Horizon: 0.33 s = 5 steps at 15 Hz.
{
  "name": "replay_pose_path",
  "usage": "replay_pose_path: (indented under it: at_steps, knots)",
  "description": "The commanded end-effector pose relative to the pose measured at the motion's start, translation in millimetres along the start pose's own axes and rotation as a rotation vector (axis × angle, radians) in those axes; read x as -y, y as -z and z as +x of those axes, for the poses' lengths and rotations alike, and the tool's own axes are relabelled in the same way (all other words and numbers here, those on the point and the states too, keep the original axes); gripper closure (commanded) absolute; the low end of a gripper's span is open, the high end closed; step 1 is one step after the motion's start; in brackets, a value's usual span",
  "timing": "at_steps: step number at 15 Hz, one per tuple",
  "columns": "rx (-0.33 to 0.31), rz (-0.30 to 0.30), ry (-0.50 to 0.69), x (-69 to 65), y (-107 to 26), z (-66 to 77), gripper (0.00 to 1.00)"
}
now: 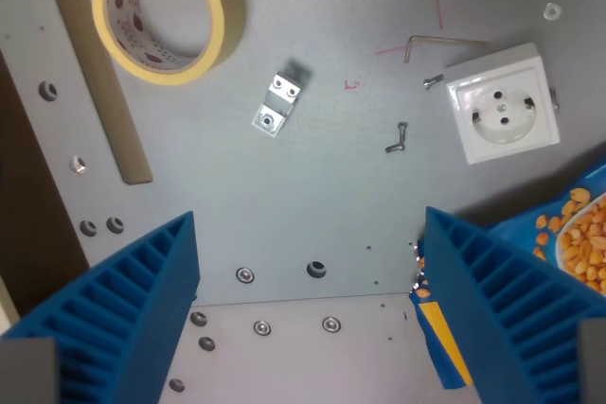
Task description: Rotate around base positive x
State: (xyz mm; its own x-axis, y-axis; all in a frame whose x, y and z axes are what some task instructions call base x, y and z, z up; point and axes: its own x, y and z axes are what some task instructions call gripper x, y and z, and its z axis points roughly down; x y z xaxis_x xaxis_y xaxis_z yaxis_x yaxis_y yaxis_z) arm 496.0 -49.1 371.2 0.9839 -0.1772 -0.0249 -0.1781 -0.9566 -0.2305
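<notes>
Blue fingers [123,309] of the hand [308,305] are wide apart, holding nothing, above the grey tabletop [331,186]. No thing to grab; tip the hand slowly, clear of the tape roll [169,14].

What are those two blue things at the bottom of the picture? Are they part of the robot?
Yes, they are the tool. Its two fingers are bright blue plastic, wedge-shaped, with ribbed inner faces of parallel slats. Grey blocks show at their bases in both corners. No cables or markings are visible.
</notes>
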Motion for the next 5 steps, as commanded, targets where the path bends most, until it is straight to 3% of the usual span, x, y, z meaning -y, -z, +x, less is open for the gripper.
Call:
replay_pose_path:
  at_steps: [1, 5]
  knots:
    - [0.062, 0.224, 0.017, -4.0, 4.0, 0.8, 0.0]
    - [0.072, 0.277, 0.015, -4.0, 4.0, 0.8, 0.0]
